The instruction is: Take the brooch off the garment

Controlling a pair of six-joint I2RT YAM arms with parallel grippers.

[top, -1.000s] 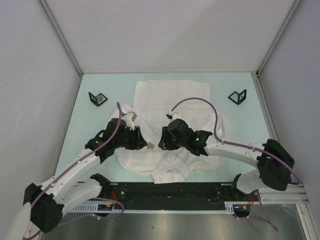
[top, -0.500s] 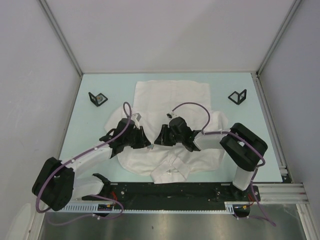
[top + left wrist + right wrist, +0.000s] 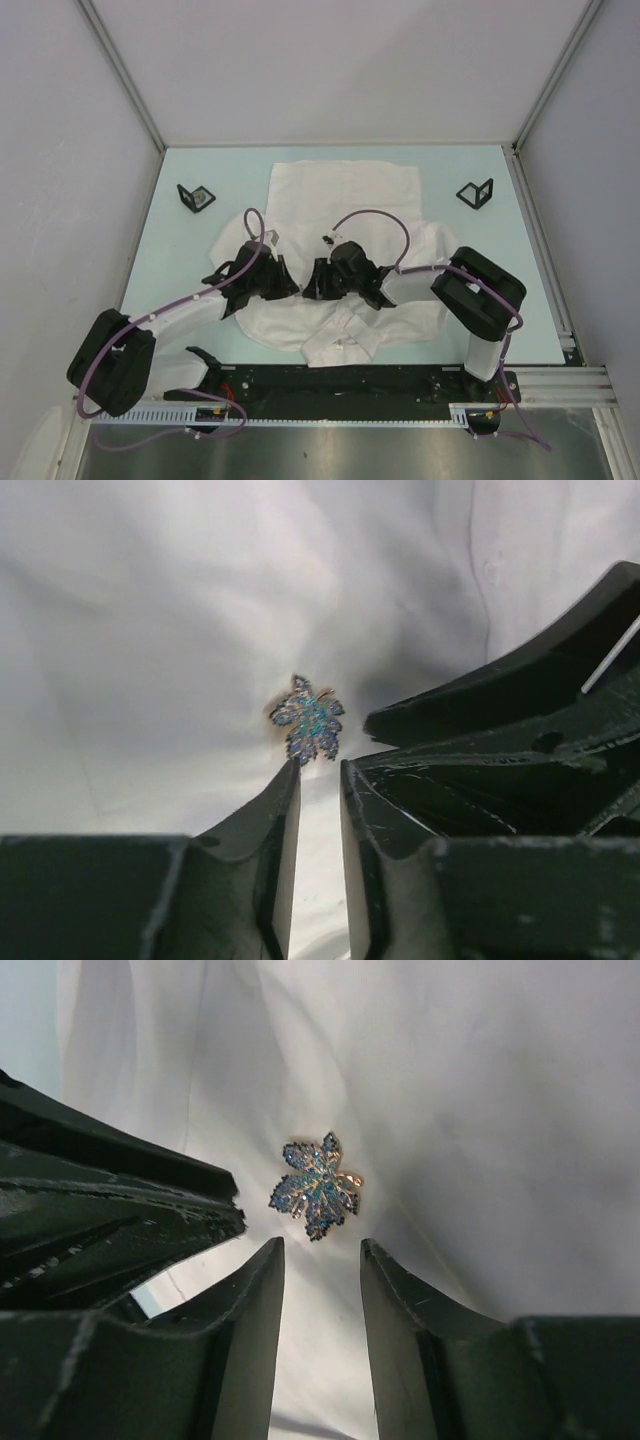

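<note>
1. The left fingers (image 3: 283, 805) stand a narrow slit apart with nothing between them. Their tips are just short of the brooch (image 3: 307, 718).
2. The right fingers (image 3: 262, 1285) are parted wider and are also empty. The brooch (image 3: 316, 1187) lies just beyond their tips.
3. The two pairs face each other closely over the shirt (image 3: 340, 190), one from the left and one from the right.
4. The brooch is a glittering blue leaf with a gold edge, sitting on the white shirt.
5. The shirt lies spread on the pale worktop (image 3: 165, 240), collar at the near side.
</note>
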